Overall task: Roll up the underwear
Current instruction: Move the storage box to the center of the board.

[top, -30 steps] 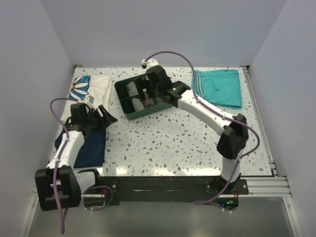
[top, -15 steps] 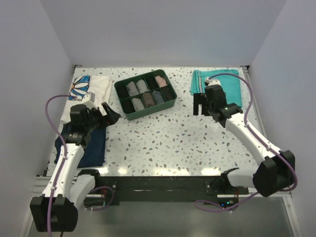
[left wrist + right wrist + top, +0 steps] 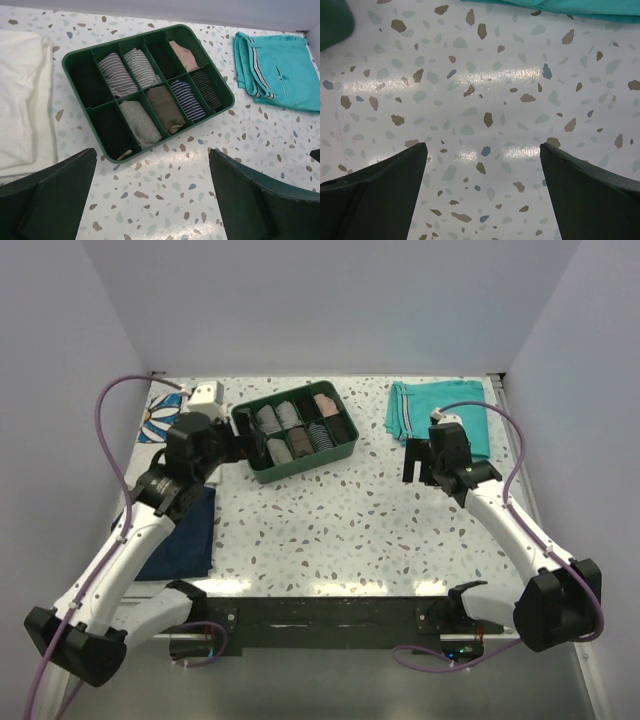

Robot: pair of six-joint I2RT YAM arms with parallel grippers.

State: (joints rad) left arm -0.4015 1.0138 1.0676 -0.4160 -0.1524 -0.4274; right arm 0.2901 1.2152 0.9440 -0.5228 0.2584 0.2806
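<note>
Raising the left arm over the tray looks like the step in hand, since the rolling itself seems done. At the far left lies a white folded garment [image 3: 25, 100]. Next to it, the left fingers [image 3: 152, 165] are spread wide and hold nothing. They hover high over the left end of the green divided tray [image 3: 302, 468].

The underwear [image 3: 112, 132] appears to be the black roll in the tray's near-left compartment, with a sliver of beige showing at its near end. Striped, grey and brown rolls fill the neighbouring slots.

To finish well, the fingers should stay spread and rise straight up, so neither tip catches that beige edge and pulls the roll loose. If the roll springs open, a light press into the slot should seat it.

Further right, the right fingers [image 3: 482, 155] are also parted and empty above bare speckled bench [image 3: 485, 75], near the teal shorts [image 3: 445, 415]. They are best kept there, out of the way.
</note>
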